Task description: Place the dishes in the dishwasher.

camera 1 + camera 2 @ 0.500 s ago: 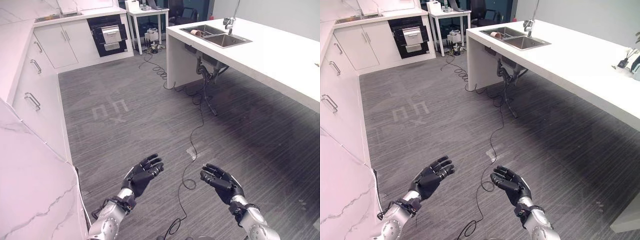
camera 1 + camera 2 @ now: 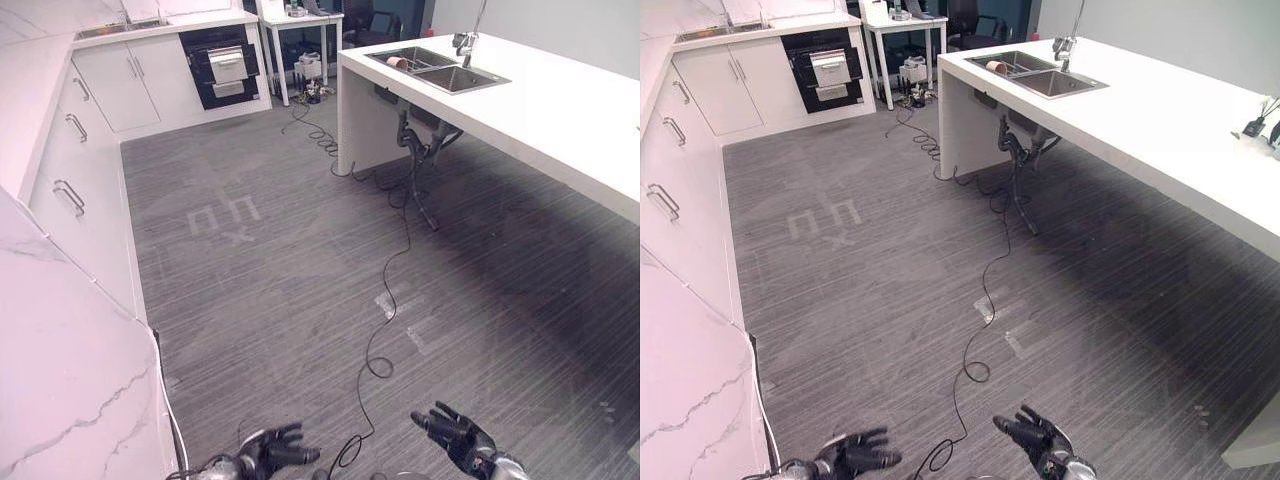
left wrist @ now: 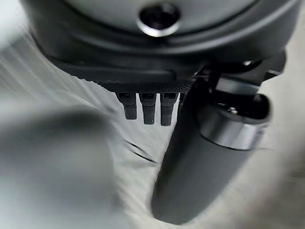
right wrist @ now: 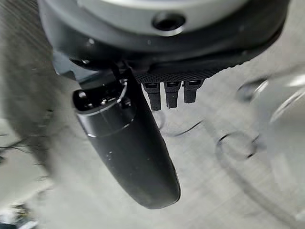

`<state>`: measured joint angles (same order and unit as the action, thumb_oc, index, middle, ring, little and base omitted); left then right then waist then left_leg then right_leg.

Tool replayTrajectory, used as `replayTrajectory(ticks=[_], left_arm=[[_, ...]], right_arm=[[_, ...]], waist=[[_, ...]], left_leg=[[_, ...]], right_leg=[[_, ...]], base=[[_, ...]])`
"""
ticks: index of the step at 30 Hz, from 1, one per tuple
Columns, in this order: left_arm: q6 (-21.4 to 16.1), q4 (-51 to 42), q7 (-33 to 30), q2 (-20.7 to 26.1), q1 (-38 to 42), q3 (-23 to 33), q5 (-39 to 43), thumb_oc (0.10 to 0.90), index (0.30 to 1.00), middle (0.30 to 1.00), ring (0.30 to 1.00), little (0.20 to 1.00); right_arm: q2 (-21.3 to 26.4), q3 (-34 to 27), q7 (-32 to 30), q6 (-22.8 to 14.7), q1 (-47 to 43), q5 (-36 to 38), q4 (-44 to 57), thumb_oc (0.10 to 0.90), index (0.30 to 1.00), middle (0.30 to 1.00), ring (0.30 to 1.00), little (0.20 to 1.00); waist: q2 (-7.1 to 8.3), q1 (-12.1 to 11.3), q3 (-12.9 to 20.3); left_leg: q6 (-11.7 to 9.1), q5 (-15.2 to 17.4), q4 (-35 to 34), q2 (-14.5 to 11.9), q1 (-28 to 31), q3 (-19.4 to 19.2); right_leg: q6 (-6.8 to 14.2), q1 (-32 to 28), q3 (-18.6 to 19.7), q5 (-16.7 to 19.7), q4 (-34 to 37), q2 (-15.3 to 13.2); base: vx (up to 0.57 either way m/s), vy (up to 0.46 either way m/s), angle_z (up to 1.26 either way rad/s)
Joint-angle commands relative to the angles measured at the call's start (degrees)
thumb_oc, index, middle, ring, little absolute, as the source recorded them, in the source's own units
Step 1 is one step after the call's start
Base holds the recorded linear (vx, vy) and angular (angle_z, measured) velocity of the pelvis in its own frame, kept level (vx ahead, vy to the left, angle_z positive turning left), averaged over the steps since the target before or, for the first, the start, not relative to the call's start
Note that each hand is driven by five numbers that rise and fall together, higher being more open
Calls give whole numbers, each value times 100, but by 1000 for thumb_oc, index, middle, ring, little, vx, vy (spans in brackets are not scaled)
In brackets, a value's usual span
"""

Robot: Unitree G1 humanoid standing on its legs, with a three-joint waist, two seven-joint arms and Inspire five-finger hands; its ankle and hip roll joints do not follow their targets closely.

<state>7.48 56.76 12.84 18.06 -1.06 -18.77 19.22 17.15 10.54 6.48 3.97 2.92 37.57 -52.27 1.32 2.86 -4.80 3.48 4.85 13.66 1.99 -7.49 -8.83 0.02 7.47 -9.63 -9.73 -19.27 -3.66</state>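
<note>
Low at the near edge of the floor, my left hand (image 2: 268, 452) and right hand (image 2: 452, 435) hang with fingers straight and nothing in them. The left wrist view shows my left hand (image 3: 190, 157) over bare floor, and the right wrist view shows my right hand (image 4: 128, 148) the same way. Far off, a brownish dish (image 2: 397, 63) lies in the sink (image 2: 440, 72) of the white island. The dark dishwasher (image 2: 225, 68) stands in the back cabinet row, with a pale drawer front sticking out.
The white island counter (image 2: 560, 110) runs along the right, with pipes and cables under its sink. White cabinets (image 2: 70, 190) and a marble counter (image 2: 60, 380) line the left. A small white table (image 2: 300, 20) stands at the back. Tape marks (image 2: 222, 215) lie on the grey floor.
Both hands have dropped from mid-lower view to the bottom edge, still open and empty. The camera has shifted slightly.
</note>
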Motion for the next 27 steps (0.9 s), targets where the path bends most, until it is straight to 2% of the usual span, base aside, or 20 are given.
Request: replayTrajectory(ticks=[1,6,12,13,15,16,17,18,21,23,24,25,27], left_arm=[[-651,-183,52,-181,488,64,-15,800,900,900,900,900],[-826,287,61,-305,511,52,-219,800,900,900,900,900],[-1015,768,-206,-399,504,139,-131,800,900,900,900,900],[-1140,796,-283,-439,517,204,-65,800,900,900,900,900],[-1253,778,-379,-462,536,259,20,800,900,900,900,900],[-1281,689,-459,-465,558,360,92,800,900,900,900,900],[-1305,624,-424,-470,542,462,112,800,900,900,900,900],[-1310,613,-415,-473,537,474,116,800,900,900,900,900],[-1330,534,-355,-527,442,514,153,800,900,900,900,900],[-1378,507,-365,-548,381,499,289,800,900,900,900,900],[-1440,521,-391,-558,363,485,343,800,900,900,900,900],[-1581,616,-377,-567,349,493,415,800,900,900,900,900],[-1700,643,-391,-578,318,522,457,800,900,900,900,900]], right_arm=[[12,-35,311,-364,-405,-356,-103,800,900,900,900,900],[-101,47,422,-559,-472,-765,-765,800,900,900,900,900],[-113,102,494,-675,-553,-751,-1162,800,900,900,900,900],[-74,103,512,-705,-614,-827,-1177,800,900,900,900,900],[-12,121,485,-790,-676,-904,-1151,800,900,900,900,900],[52,82,437,-821,-736,-906,-1150,800,900,900,900,900],[74,33,438,-888,-786,-895,-1221,800,900,900,900,900],[76,27,440,-906,-793,-887,-1231,800,900,900,900,900],[34,-18,381,-932,-834,-850,-1173,800,900,900,900,900],[19,10,268,-1011,-801,-743,-1067,800,900,900,900,900],[25,17,237,-1082,-773,-689,-1058,800,900,900,900,900],[42,1,258,-1241,-714,-614,-1101,800,900,900,900,900],[46,-13,293,-1376,-675,-650,-1116,800,900,900,900,900]], waist=[[-6,-62,145],[-4,-127,145],[-1,-153,147],[75,-186,77],[238,-265,-66],[253,-358,-309],[152,-427,-400],[135,-438,-418],[-85,-590,-435],[-346,-710,-432],[-406,-744,-421],[-446,-762,-393],[-453,-744,-364]], left_leg=[[-398,258,353,-369,59,-70],[-419,232,353,-448,59,-126],[-481,162,353,-483,187,-104],[-443,65,353,-391,314,-187],[-459,-493,353,-245,411,-274],[-622,-1066,1295,-331,-203,-158],[-686,-1359,1350,-415,-565,-189],[-697,-1375,1356,-430,-584,-192],[-709,-1759,354,-498,-697,-330],[-799,-1810,353,-873,-1339,-269],[-871,-1864,353,-1038,-1598,-305],[-957,-1850,353,-1296,-1880,-517],[-949,-1800,353,-1429,-1902,-773]], right_leg=[[603,-107,-139,497,208,-121],[593,-146,-280,482,208,-142],[506,-189,-327,418,208,-105],[433,-237,-320,397,208,-170],[303,-327,-241,349,208,-295],[155,-455,-182,349,208,-251],[117,-554,-132,319,208,-141],[113,-579,-127,310,208,-124],[151,-819,-76,179,208,81],[170,-1062,-27,17,208,359],[169,-1172,-10,-60,208,427],[168,-1354,-58,-206,208,450],[180,-1458,-111,-297,208,437]], base=[[34,-73,15],[18,-73,8],[44,-101,6],[113,-119,-4],[111,-123,-18],[179,-99,-40],[179,-71,-29],[240,32,-2],[342,125,-3],[535,233,-8],[634,286,-9],[530,244,-8],[392,203,-15]])
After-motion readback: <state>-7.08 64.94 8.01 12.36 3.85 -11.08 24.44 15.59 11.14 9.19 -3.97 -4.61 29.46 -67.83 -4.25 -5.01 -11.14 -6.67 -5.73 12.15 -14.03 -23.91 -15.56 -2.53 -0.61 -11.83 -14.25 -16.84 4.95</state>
